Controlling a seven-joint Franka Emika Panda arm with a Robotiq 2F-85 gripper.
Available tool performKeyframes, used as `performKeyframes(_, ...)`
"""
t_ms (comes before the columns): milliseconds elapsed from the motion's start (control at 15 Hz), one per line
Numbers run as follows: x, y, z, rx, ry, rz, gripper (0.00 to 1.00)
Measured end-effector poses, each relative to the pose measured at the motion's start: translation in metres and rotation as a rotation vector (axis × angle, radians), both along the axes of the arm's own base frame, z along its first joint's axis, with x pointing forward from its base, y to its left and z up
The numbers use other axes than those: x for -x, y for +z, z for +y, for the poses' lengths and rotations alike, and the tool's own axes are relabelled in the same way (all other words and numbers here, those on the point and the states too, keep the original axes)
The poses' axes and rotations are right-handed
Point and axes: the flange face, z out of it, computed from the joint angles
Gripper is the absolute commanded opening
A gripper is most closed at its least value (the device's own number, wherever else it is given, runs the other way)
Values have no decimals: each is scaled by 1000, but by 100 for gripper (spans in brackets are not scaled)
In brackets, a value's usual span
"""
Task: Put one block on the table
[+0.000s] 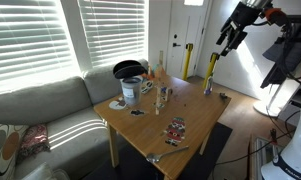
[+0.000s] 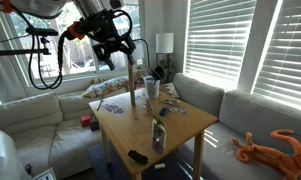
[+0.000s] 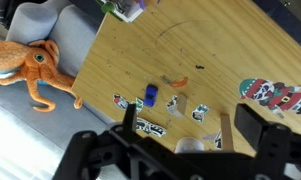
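Note:
The light-brown wooden table shows in both exterior views (image 1: pixel 195 112) (image 2: pixel 185 122) and fills the wrist view (image 3: pixel 140 50). My gripper (image 1: pixel 227 38) (image 2: pixel 115 50) hangs high above the table, open and empty. In the wrist view my gripper's (image 3: pixel 190 120) two dark fingers frame the table top far below. A small blue block (image 3: pixel 151 95), a small wooden block (image 3: pixel 182 103) and a taller upright wooden block (image 3: pixel 225 128) stand on the table among stickers. A tall thin wooden stack (image 2: pixel 133 85) rises from the table.
A grey-white sofa (image 1: pixel 40 100) (image 2: pixel 240 105) wraps round the table. An orange octopus plush (image 3: pixel 30 65) (image 2: pixel 270 150) lies on it. A black pot (image 1: pixel 128 69) sits at the rim of a white bucket (image 1: pixel 131 90) on the table, and a yellow upright piece (image 1: pixel 211 68) stands behind it. A skateboard sticker (image 3: pixel 272 95) lies near the table's edge.

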Motion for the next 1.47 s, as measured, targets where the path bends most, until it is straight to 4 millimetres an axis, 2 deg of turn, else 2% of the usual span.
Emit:
performKeyframes(133, -10, 1, 18, -29, 14, 6, 100)
performKeyframes(333, -35, 12, 68, -81, 54, 6, 100)
performKeyframes(467, -55, 24, 92, -113, 57, -3, 100)
performKeyframes(600, -76, 32, 102, -141, 49, -7, 97)
performKeyframes(800, -109, 37, 110, -187, 47, 1, 85)
performKeyframes(1000, -137, 38, 121, -206, 54, 28, 82)
performKeyframes(1333, -167, 31, 140, -203, 47, 97, 90)
performKeyframes(1467, -175, 27, 150, -203, 41, 122, 87)
